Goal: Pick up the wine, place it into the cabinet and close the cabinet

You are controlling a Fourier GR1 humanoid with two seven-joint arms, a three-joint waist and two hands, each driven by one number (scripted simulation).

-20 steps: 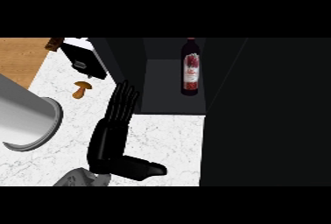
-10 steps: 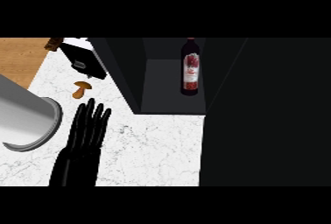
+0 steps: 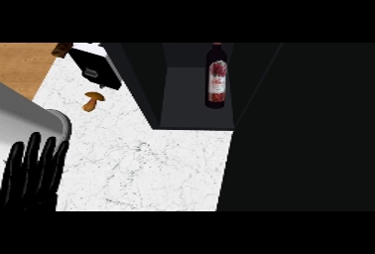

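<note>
Left hand [image 3: 31,171] has pulled back to the lower-left edge, fingers straight, holding nothing; wine [image 3: 217,75] already inside cabinet [image 3: 183,114]; only closing left.

One view only was supplied, the head view, so no overlap between views could be checked. It looked steeply down from above onto the white marbled tabletop [image 3: 147,163], close enough that the tabletop ran out of frame on the left and at the bottom. The far side lay toward the top, where the view looked down into the open dark cabinet [image 3: 187,106]. The near side lay at the lower edge, where the left hand [image 3: 31,171] entered at the lower left corner.
</note>
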